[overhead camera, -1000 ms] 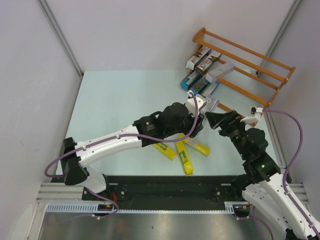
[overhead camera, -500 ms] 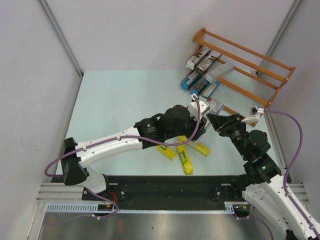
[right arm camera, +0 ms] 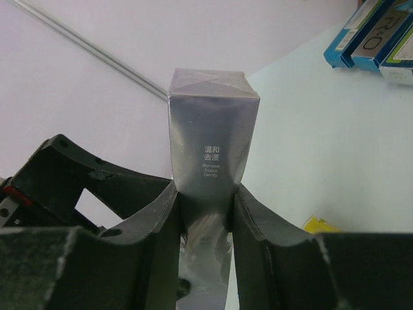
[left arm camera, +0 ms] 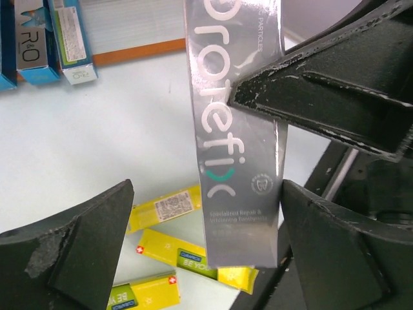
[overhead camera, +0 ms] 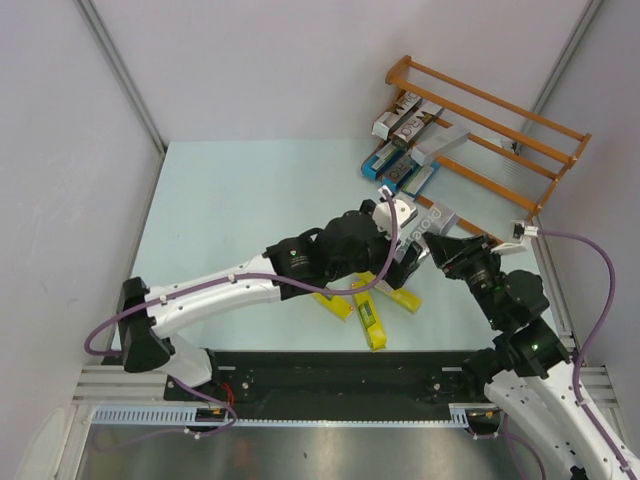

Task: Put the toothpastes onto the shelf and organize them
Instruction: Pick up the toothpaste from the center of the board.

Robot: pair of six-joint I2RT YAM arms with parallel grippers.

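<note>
Silver toothpaste carton (overhead camera: 432,218) clamped in right gripper (right arm camera: 205,213), aloft just before shelf (overhead camera: 400,70), beyond yellow cartons (overhead camera: 368,305). Left gripper (left arm camera: 208,213) spread wide around it, not gripping. Back left straight out first, then lay carton alongside shelved cartons (overhead camera: 405,150).

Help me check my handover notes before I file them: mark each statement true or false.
1. The right gripper is clamped on a silver carton. True.
2. The left gripper is closed on that carton. False: its fingers stand wide apart on either side of it.
3. Three yellow cartons lie on the table. True.
4. The shelf has no cartons on it. False: several silver and blue cartons lie at its left end.
</note>
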